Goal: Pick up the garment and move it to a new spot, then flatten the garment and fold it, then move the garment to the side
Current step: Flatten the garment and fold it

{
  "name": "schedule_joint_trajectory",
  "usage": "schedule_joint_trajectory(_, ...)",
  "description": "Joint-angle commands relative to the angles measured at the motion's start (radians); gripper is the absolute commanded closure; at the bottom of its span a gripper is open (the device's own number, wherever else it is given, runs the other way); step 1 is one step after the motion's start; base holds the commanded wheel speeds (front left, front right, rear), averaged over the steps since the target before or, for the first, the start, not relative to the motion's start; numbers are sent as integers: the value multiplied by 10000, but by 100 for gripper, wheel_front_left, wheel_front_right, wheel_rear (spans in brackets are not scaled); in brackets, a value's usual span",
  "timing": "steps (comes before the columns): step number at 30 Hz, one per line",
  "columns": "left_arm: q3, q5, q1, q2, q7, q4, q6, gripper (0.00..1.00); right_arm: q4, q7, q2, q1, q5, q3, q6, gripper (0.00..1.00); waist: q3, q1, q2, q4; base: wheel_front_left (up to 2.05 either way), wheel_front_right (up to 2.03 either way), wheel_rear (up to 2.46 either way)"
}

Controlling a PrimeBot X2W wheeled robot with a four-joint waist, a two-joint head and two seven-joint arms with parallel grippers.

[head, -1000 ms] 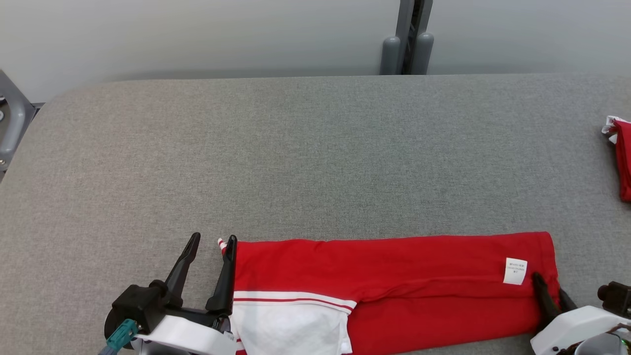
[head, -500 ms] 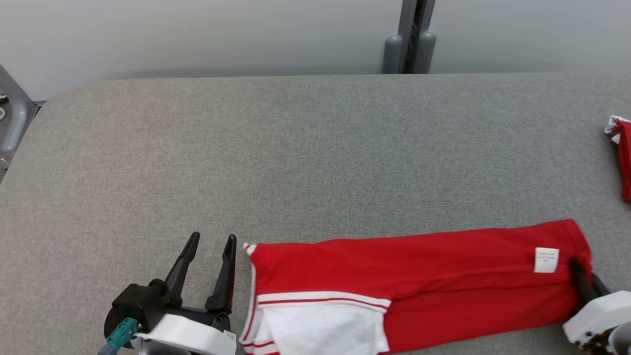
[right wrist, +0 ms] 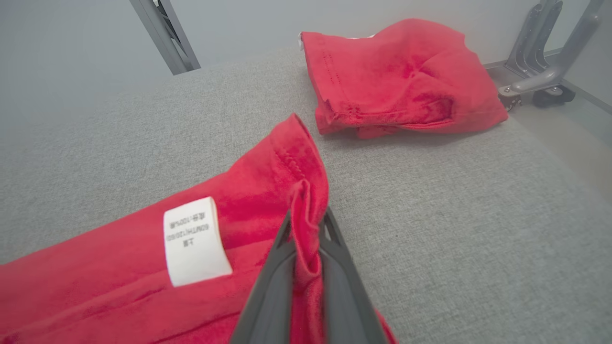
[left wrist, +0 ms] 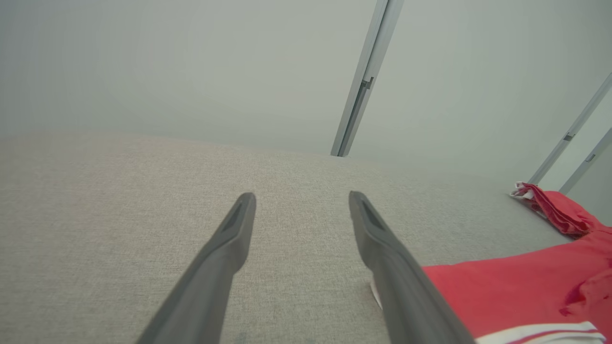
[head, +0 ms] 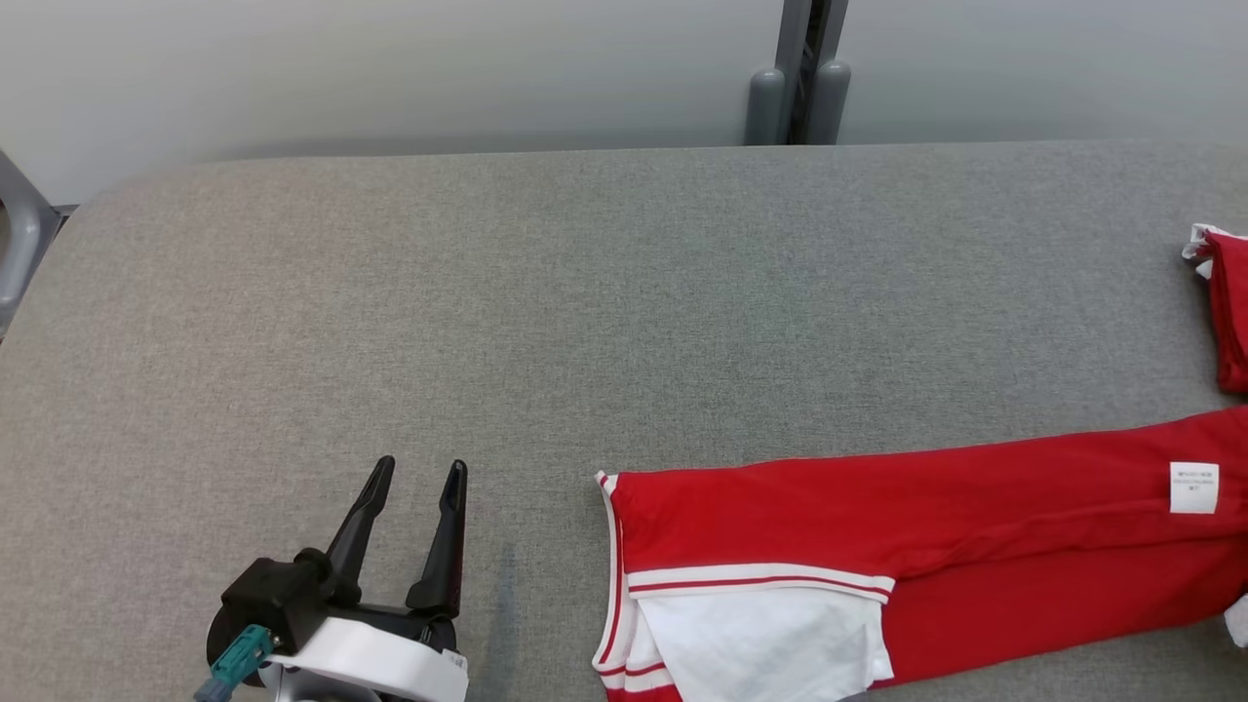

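The folded red garment with white trim and a white care label lies along the table's near edge and runs off the head view's right side. Its hem end is bunched between the two dark fingers of my right gripper, which is shut on the cloth. My left gripper rests at the lower left with its fingers spread open and nothing between them, well to the left of the garment's white-trimmed end. The left wrist view has my left gripper over bare table.
The grey fabric table stretches wide behind the garment. A second red folded piece of clothing lies at the table's far right end. A grey post stands behind the table, and metal frame legs beyond its right end.
The right gripper has closed on the garment's hem and dragged the whole garment to the right, out past the head view's edge. The left gripper has stayed where it was, open.
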Motion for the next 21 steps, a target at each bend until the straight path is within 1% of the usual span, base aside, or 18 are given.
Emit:
schedule_joint_trajectory(1, 1, -39, -117, 30, -39, 31, 47, 0, -55, -18, -45, -97, 81, 87, -8, 100, -32, 0, -1, -37, 0, 0, 0)
schedule_joint_trajectory(6, 52, -99, -21, 33, -39, 76, 86, 0, -592, 61, 162, -18, 240, 748, -7, 100, -229, 0, -1, -219, 0, 0, 0)
schedule_joint_trajectory(11, 119, -145, 128, 33, -39, 99, 95, 0, -1687, 323, 340, 218, 594, 1463, -7, 100, -535, 0, -1, -471, 0, 0, 0)
schedule_joint_trajectory(15, 180, -184, 232, 33, -39, 136, 70, 0, -3330, 844, 562, 560, 1289, 2053, -5, 100, -835, 0, -1, -687, 0, 0, 0)
schedule_joint_trajectory(17, 198, -218, 304, 32, -37, 150, 62, 0, -4009, 1102, 633, 727, 1610, 2215, -5, 100, -947, 0, -1, -739, 0, 0, 0)
schedule_joint_trajectory(21, 210, -253, 372, 33, -37, 158, 53, 0, -5287, 1618, 980, 1102, 2311, 2426, -5, 100, -1113, 0, -1, -783, 0, 0, 0)
